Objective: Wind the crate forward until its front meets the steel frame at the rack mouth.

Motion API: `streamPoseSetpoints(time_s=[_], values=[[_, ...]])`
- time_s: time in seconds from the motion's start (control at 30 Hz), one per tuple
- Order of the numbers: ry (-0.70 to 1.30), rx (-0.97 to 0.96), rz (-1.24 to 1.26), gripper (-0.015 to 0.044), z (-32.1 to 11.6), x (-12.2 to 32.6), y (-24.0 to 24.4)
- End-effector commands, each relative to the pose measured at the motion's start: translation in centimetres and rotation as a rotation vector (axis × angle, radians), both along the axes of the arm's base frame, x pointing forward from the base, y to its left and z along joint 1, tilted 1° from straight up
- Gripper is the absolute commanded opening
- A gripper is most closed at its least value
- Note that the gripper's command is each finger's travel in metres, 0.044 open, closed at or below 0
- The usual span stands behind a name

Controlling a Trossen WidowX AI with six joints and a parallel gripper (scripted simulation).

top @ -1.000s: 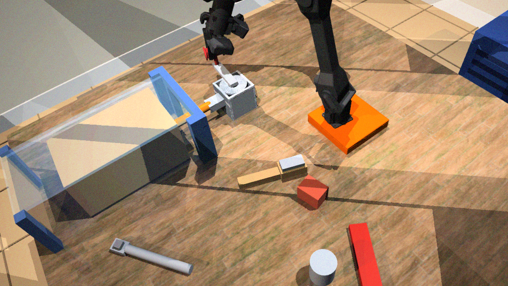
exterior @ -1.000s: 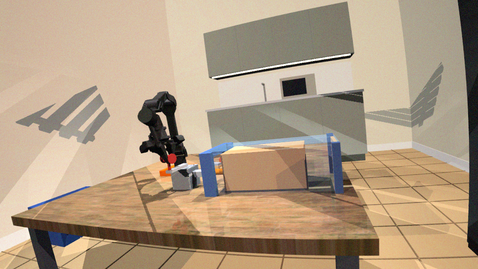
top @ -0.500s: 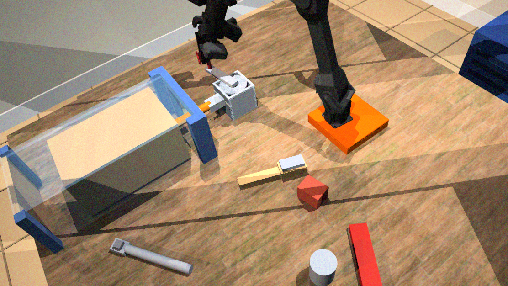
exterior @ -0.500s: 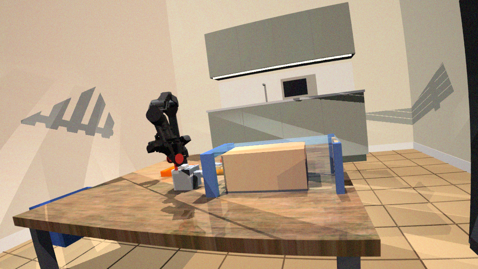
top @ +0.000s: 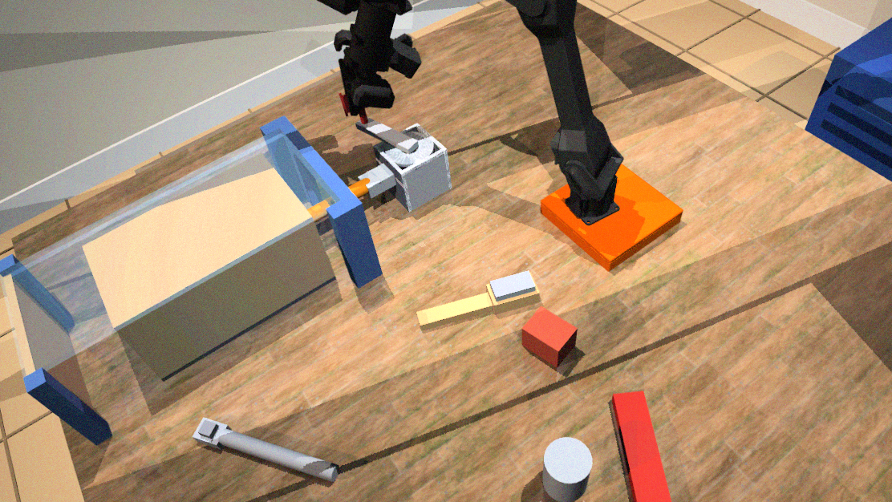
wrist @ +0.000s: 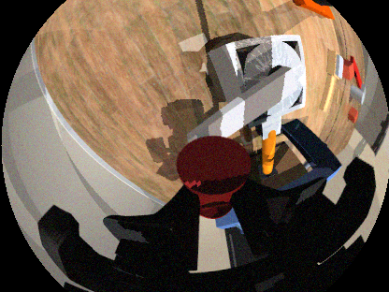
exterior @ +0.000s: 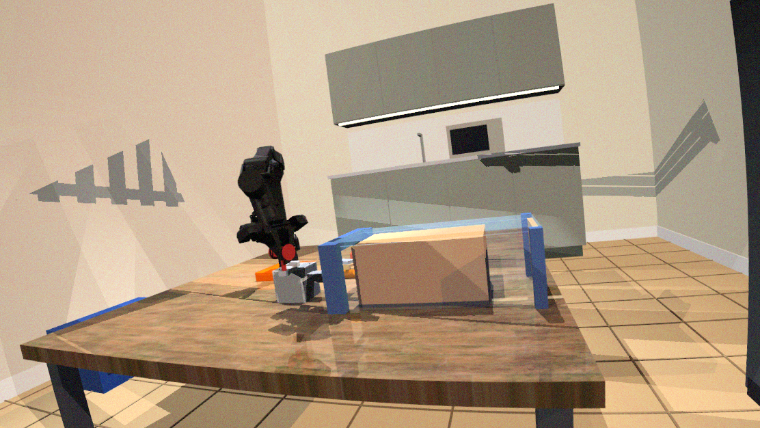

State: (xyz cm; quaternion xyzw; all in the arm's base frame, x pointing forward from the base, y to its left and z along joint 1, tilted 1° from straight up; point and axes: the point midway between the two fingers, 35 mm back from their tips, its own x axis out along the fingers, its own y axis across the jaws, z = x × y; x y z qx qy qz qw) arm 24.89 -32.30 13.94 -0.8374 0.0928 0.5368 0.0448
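My gripper (top: pixel 358 107) (wrist: pixel 209 175) is shut on the red knob (wrist: pixel 213 164) of the winch handle. The handle's grey arm (top: pixel 388 135) (wrist: pixel 234 114) lies across the top of the grey winch (top: pixel 427 177) (exterior: pixel 290 289) (wrist: pixel 223 77); its key is hidden. The arm points from the drum toward the back edge of the bench. An orange strap (top: pixel 358 187) (wrist: pixel 268 150) runs from the winch to the crate. The tan crate (top: pixel 230 311) (exterior: pixel 419 271) sits flat in the cubby, a narrow gap behind the blue front frame (top: pixel 358 243) (exterior: pixel 333 276).
A yellow tool with a grey block (top: pixel 454 309), a red block (top: pixel 549 336), a grey cylinder (top: pixel 566 464), a red bar (top: pixel 639 443) and a grey rod tool (top: pixel 274 453) lie on the bench. Clear panels cover the cubby. The arm's orange base (top: pixel 649 208) stands beyond the winch.
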Motion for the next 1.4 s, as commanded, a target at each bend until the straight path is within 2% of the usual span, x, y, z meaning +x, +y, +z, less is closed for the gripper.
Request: streamPoseSetpoints(time_s=[0.0,1.37], values=[[-0.027,0.013,0.045,0.0,0.0,2.1,1.4],[-0.028,0.014,0.045,0.0,0.0,3.8,3.1]])
